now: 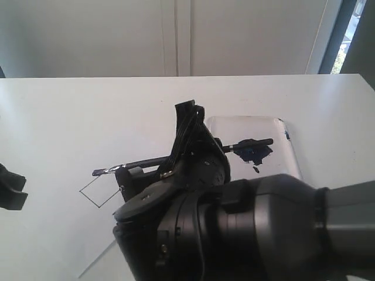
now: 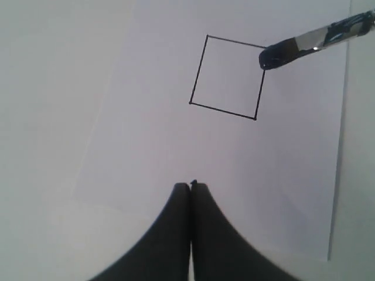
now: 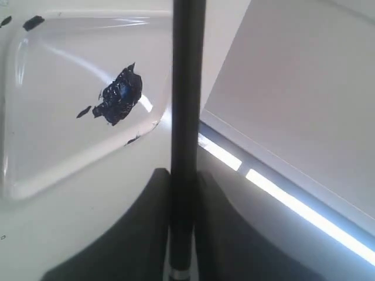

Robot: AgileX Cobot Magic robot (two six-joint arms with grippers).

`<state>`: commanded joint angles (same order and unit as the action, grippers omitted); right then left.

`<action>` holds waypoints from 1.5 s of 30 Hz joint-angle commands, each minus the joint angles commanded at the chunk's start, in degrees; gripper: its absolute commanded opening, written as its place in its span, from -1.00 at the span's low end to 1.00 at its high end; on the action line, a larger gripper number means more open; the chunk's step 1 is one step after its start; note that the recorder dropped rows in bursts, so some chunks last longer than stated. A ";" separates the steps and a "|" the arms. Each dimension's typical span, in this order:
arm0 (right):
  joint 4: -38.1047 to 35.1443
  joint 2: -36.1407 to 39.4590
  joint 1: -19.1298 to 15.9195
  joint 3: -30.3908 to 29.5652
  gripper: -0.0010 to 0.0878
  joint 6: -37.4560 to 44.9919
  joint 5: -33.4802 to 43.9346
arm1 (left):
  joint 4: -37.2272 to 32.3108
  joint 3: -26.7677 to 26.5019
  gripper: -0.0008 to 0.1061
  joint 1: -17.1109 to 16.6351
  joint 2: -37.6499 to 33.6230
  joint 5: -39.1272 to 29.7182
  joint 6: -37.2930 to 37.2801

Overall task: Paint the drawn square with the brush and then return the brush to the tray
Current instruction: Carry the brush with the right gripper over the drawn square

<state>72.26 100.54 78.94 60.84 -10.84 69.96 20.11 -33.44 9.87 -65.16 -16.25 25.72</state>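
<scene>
The drawn square [image 2: 228,76] is a thin black outline on white paper, with no paint inside; it also shows in the exterior view [image 1: 101,191]. The brush [image 1: 152,161] lies almost level in my right gripper [image 1: 136,172], which is shut on its black handle [image 3: 187,88]. Its dark wet bristles [image 2: 272,57] sit at one corner of the square; contact with the paper cannot be told. The clear tray [image 1: 287,153] with its blue-black paint blob [image 1: 252,151] lies behind the right arm. My left gripper [image 2: 190,186] is shut and empty, short of the square.
The white paper sheet [image 2: 146,146] lies on a white table [image 1: 70,117]. The bulky right arm [image 1: 246,228] fills the lower right of the exterior view. The left gripper [image 1: 10,188] shows only at the left edge there. A wall stands behind the table.
</scene>
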 joint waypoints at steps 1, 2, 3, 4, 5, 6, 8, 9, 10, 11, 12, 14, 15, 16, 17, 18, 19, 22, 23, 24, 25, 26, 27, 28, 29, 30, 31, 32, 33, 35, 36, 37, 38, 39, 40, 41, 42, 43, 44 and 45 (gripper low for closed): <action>0.00 0.00 0.08 0.00 -0.98 0.00 0.00 | 0.00 0.00 -0.84 0.00 -0.99 0.68 0.00; 0.00 0.14 0.08 0.03 -0.98 0.00 0.00 | -0.12 0.00 -0.74 0.00 -1.95 1.33 0.00; 0.00 0.14 0.08 0.13 -0.98 0.00 0.00 | -0.49 0.00 -0.64 0.00 -2.60 1.65 0.00; 0.00 0.26 0.08 0.35 -0.98 0.00 -0.05 | -0.61 -0.10 -0.51 0.00 -3.41 1.89 0.00; 0.17 0.37 0.08 0.49 -0.98 0.00 -0.34 | -0.61 -0.36 -0.37 0.00 -4.05 2.13 0.00; 0.30 0.37 0.08 0.75 -0.98 -0.05 -1.24 | -0.61 -0.66 -0.23 0.00 -4.48 2.13 0.00; 0.67 0.74 0.08 1.39 -0.98 -0.45 -3.09 | -0.73 -1.65 0.01 0.00 -5.54 1.35 0.00; 0.84 1.28 0.08 1.78 -0.98 -0.45 -3.80 | -1.32 -2.24 0.08 0.00 -5.98 0.57 0.17; 0.84 1.90 0.08 2.44 -0.98 -0.45 -4.10 | -1.88 -2.77 0.09 0.00 -6.38 -0.43 0.87; 0.72 2.43 0.08 2.98 -0.98 -0.45 -4.10 | -2.58 -3.41 0.09 0.00 -7.00 -1.60 1.96; 0.72 3.21 0.08 3.48 -0.98 -0.45 -3.99 | -2.59 -4.05 0.06 0.00 -7.65 -2.86 3.13; 0.88 4.58 0.08 4.10 -0.98 -0.45 -3.87 | -2.59 -4.99 0.03 0.22 -9.01 -4.66 4.96; 1.09 5.07 0.08 4.35 -0.98 -0.45 -3.87 | -2.59 -5.27 0.02 0.55 -9.58 -5.51 6.11; 1.09 5.36 0.08 4.58 -0.98 -0.63 -3.87 | -2.59 -5.32 0.02 0.80 -10.02 -6.08 7.21; 1.09 5.61 0.08 4.69 -0.98 -0.97 -3.87 | -2.59 -5.32 0.02 0.91 -10.59 -6.50 8.21; 0.98 5.63 0.08 4.69 -0.98 -1.12 -3.64 | -2.59 -5.32 0.02 1.15 -11.24 -7.16 9.46; 0.62 5.63 0.08 4.69 -0.98 -1.12 -3.08 | -2.59 -5.32 0.02 1.14 -11.74 -7.62 10.38; -0.05 5.63 0.08 4.69 -0.98 -1.32 -2.39 | -2.69 -5.32 0.02 1.14 -13.77 -7.69 11.12; -0.22 5.63 0.08 4.69 -0.98 -1.32 -2.18 | -2.69 -5.32 0.02 1.14 -14.18 -7.51 11.36; -0.46 5.63 0.08 4.69 -0.98 -1.32 -2.03 | -2.69 -5.32 0.02 1.14 -14.55 -7.36 11.83; -0.62 5.73 0.08 4.69 -0.98 -1.32 -1.89 | -2.69 -5.32 0.02 1.14 -14.82 -7.09 12.39; -0.75 5.88 0.08 4.69 -0.98 -1.32 -1.41 | -2.69 -5.32 0.02 1.14 -15.12 -6.65 13.06; -0.75 6.01 0.08 4.69 -0.98 -1.32 -0.90 | -2.69 -5.32 0.02 1.14 -15.61 -5.74 13.66; -0.75 6.51 0.08 4.69 -0.98 -1.32 -0.14 | -2.69 -5.32 0.02 1.14 -16.17 -4.73 13.94; -0.80 6.96 0.08 4.69 -0.98 -1.32 0.00 | -2.69 -5.32 0.02 1.14 -16.61 -4.12 14.12; -0.90 7.49 0.08 4.69 -0.98 -1.32 0.00 | -2.69 -5.32 0.02 1.14 -17.28 -3.63 14.69; -0.89 8.05 0.08 4.69 -0.98 -1.32 0.00 | -2.69 -5.32 0.02 1.14 -18.01 -3.33 15.06; -0.89 8.50 0.08 4.69 -0.98 -1.32 0.00 | -2.69 -5.32 0.02 1.14 -18.68 -3.06 15.05; -0.71 8.77 0.12 4.69 -0.98 -1.32 0.00 | -2.58 -5.32 0.02 1.14 -19.35 -2.84 15.05; -0.15 9.53 0.34 4.69 -0.98 -1.32 0.00 | -2.58 -5.32 0.02 1.27 -20.12 -2.42 15.05; -0.05 9.80 0.34 4.69 -0.98 -1.32 0.00 | -2.38 -5.32 0.02 1.27 -20.43 -2.12 15.05; -0.04 9.91 0.34 4.69 -0.98 -1.32 0.00 | -1.61 -5.32 0.02 1.27 -20.67 -1.69 15.05; -0.22 9.91 0.34 4.69 -0.98 -1.32 0.00 | -1.20 -5.32 0.02 1.27 -20.95 -1.43 15.05; -0.22 9.91 0.34 4.69 -0.98 -1.32 0.00 | -0.77 -5.32 0.02 1.27 -21.16 -1.27 15.05; -0.22 9.91 0.34 4.69 -0.98 -1.32 0.00 | -0.64 -5.32 0.02 1.27 -21.47 -0.96 15.05; -0.22 9.91 0.34 4.69 -0.98 -1.32 0.00 | -0.64 -5.32 0.02 1.27 -21.72 -0.82 15.05; -0.09 9.91 0.34 4.69 -0.98 -1.32 0.00 | -0.64 -5.32 0.02 1.27 -21.98 -0.35 15.05; 0.30 9.91 0.34 4.69 -0.98 -1.32 0.00 | -0.19 -5.32 0.02 1.27 -22.19 0.08 15.05; 0.61 9.91 0.34 4.69 -0.98 -1.32 0.00 | 0.34 -5.32 0.02 1.27 -22.33 0.30 15.05; 1.02 10.05 0.34 4.69 -0.98 -1.32 0.00 | 0.47 -5.32 0.02 1.27 -22.59 0.53 15.05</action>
<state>73.27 110.59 79.27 65.53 -12.16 69.96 20.58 -38.76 11.14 -87.75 -15.72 40.76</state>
